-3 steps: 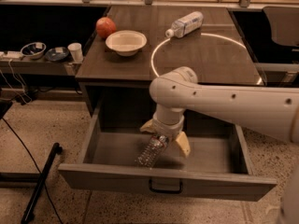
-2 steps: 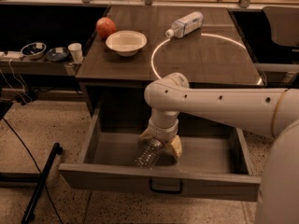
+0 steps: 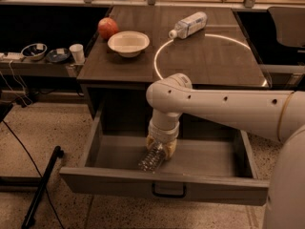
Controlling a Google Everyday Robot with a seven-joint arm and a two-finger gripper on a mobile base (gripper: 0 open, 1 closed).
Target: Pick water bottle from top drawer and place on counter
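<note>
The top drawer point(image 3: 119, 182) is pulled open below the counter point(image 3: 205, 56), which bears a white circle outline. The water bottle point(image 3: 151, 160), clear and ribbed, lies tilted on the drawer floor near the front middle. My gripper point(image 3: 161, 146) reaches down into the drawer from the white arm. Its yellowish fingers point(image 3: 171, 148) are closed around the bottle's upper end. The bottle's cap and label are hidden by the gripper.
On the counter are a white-labelled bottle point(image 3: 189, 25) lying on its side, a white bowl point(image 3: 128, 43) and a red apple point(image 3: 108, 28). A low shelf at the left holds bowls point(image 3: 34, 50) and a cup point(image 3: 76, 53). A black stand leg point(image 3: 43, 185) lies on the floor at the left.
The fingers were spread wide over the bottle and have closed in onto it. The gripper has lowered slightly and shifted left.
</note>
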